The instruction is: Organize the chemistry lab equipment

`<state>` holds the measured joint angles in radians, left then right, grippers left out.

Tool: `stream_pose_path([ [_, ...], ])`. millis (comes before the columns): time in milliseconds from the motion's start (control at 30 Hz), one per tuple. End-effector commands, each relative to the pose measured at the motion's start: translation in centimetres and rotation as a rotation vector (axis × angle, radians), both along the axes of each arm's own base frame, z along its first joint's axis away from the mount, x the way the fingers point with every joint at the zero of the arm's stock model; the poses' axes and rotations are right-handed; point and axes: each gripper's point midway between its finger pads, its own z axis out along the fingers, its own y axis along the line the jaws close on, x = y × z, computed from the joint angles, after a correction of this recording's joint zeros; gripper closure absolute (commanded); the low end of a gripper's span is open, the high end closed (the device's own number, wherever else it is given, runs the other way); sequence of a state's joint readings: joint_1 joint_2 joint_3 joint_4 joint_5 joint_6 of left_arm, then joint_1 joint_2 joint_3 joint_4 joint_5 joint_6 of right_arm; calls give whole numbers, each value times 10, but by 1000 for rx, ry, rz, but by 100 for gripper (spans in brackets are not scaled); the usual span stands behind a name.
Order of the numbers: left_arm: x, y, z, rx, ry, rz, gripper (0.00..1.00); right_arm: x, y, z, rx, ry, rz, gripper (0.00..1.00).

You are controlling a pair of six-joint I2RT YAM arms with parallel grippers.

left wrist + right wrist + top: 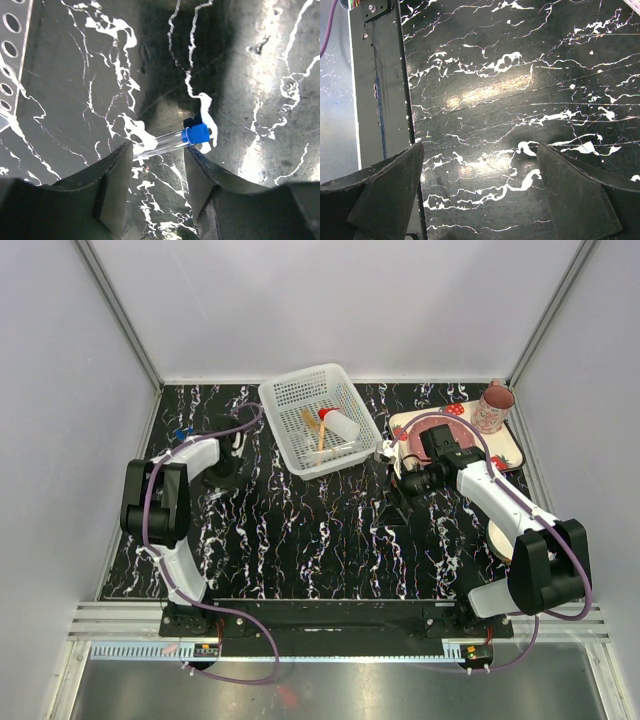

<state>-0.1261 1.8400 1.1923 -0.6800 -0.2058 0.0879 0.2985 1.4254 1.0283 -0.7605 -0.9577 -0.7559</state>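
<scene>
We count one clear tube [167,140] with a blue cap. It lies on the counter [75,100] between the fingers of the left claw [159,150], which stands half open around it without pinching. Only the left wrist view shows this; from above, the arm hides all of the tube but its cap. The top view alone gives one white basket [285,400] whole, holding one red-capped bottle [338,424] and thin sticks [311,421] too small to count. The right claw [480,147] gapes wide above the counter, its fingers cut off at the picture's lower edge.
</scene>
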Motion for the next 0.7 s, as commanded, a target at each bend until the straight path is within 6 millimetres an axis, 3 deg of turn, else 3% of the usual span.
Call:
stream_pose_path([
  [0, 15, 4, 1, -89, -19, 30, 52, 4, 2, 16, 38, -39, 16, 0],
  [333, -8, -9, -7, -259, 53, 139, 81, 4, 1, 18, 42, -47, 15, 0],
  [433, -16, -24, 0, -370, 35, 209, 83, 4, 1, 19, 45, -51, 16, 0],
  [467, -16, -20, 8, -411, 0, 249, 84, 4, 1, 19, 45, -49, 15, 0],
  [500, -12, -26, 11, -459, -34, 269, 85, 4, 1, 20, 47, -50, 16, 0],
  [533, -21, -35, 9, -518, -23, 280, 87, 3, 2, 20, 47, -50, 17, 0],
  [600, -16, -45, 24, -608, -97, 305, 89, 3, 2, 19, 49, -45, 20, 0],
  [633, -25, -49, 20, -637, -92, 323, 89, 2, 2, 19, 49, -41, 19, 0],
  [667, -24, -53, 30, -670, -130, 321, 89, 2, 2, 18, 50, -39, 20, 0],
])
